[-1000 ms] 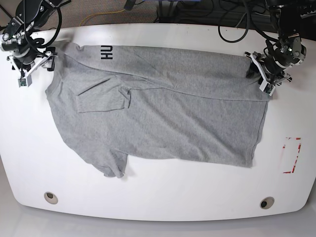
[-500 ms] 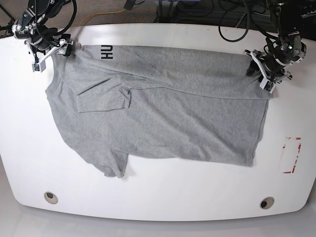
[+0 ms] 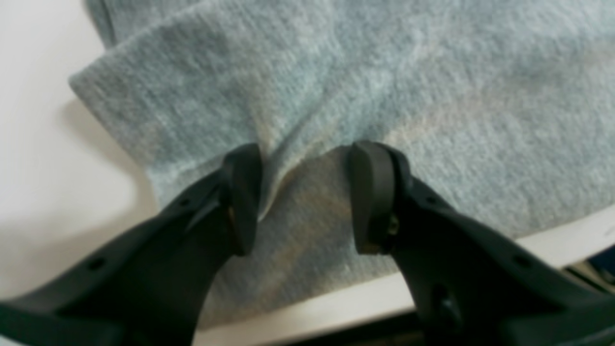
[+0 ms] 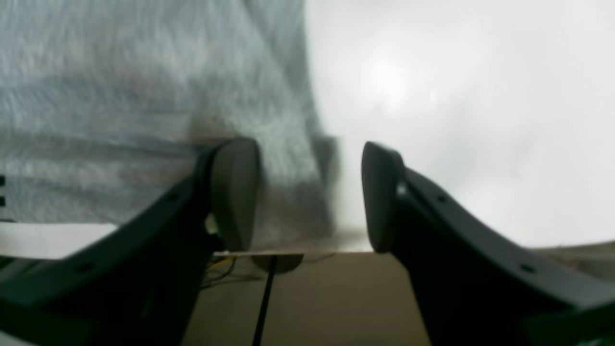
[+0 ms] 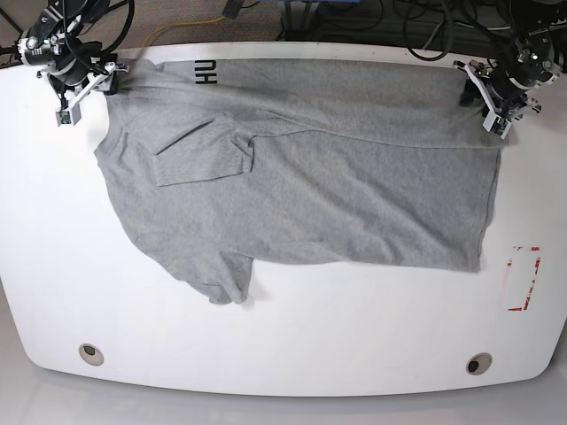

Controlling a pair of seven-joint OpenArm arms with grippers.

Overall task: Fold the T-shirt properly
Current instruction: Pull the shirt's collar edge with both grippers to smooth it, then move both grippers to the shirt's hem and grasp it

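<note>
The light grey T-shirt (image 5: pixel 337 186) lies spread on the white table (image 5: pixel 354 345), its top edge along the far rim, with the black letters "HU" (image 5: pixel 205 71) showing at the far left. One sleeve (image 5: pixel 204 159) is folded onto the body. My left gripper (image 5: pixel 489 99) holds the far right corner. In the left wrist view the left gripper (image 3: pixel 305 192) pinches a raised fold of the T-shirt (image 3: pixel 384 81). My right gripper (image 5: pixel 99 87) is at the far left corner. Its fingers (image 4: pixel 235 192) stand apart astride the T-shirt's edge (image 4: pixel 288 158).
A red-marked white patch (image 5: pixel 523 279) sits at the table's right side. Two round holes (image 5: pixel 91 353) (image 5: pixel 479 364) lie near the front edge. Cables (image 5: pixel 425 35) hang behind the far edge, which is right by both grippers.
The T-shirt has slid toward the far edge and a little right. My left gripper moved up and right with its corner. My right gripper's fingers have drawn closer together at the left corner.
</note>
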